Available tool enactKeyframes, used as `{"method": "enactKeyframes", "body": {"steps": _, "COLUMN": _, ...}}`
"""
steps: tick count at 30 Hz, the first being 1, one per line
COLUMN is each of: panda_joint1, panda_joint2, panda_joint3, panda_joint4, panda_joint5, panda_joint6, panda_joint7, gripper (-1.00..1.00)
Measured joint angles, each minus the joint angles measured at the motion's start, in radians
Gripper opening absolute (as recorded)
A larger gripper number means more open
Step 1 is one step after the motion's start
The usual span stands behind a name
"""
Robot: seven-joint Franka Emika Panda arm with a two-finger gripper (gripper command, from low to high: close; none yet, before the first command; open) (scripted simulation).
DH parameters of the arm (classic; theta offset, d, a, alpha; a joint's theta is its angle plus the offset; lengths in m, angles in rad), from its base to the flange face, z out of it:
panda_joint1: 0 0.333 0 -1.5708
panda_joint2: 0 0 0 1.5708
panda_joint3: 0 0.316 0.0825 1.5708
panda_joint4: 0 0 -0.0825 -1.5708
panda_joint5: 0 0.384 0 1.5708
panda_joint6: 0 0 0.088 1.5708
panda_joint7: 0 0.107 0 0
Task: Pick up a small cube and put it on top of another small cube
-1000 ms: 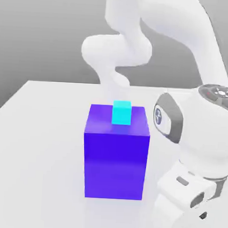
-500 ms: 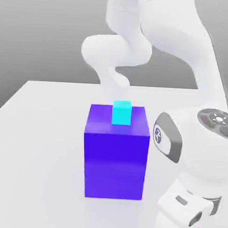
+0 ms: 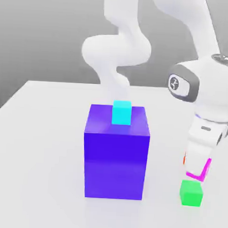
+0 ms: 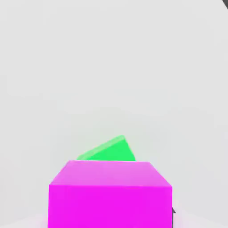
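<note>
Visibly, the magenta cube (image 3: pixel 206 171) sits tilted, no long axis discernible

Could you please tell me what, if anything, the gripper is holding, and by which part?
The magenta cube, gripped by its sides; which pair of faces cannot be told.

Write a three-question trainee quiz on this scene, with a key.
1. True or false: the cyan cube sits on top of the large blue block.
2. What do the fingers hold?
A) the cyan cube
B) the magenta cube
C) nothing
3. Fill in: in the exterior view, the green cube lies toward that view's ____ from the large blue block.

Key: 1 true; 2 B; 3 right
</note>
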Motion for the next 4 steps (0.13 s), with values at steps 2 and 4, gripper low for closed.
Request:
{"method": "enactKeyframes", "body": {"steps": 2, "panda_joint1": 0.007, "panda_joint2": 0.030, "panda_joint3": -0.011, "panda_joint4": 0.001, "panda_joint5": -0.019, "panda_joint6": 0.028, "panda_joint7": 0.014, "gripper": 1.00}}
{"method": "enactKeyframes", "body": {"steps": 4, "panda_joint1": 0.007, "panda_joint2": 0.030, "panda_joint3": -0.011, "panda_joint4": 0.001, "panda_joint5": -0.019, "panda_joint6": 0.028, "panda_joint7": 0.014, "gripper": 1.00}}
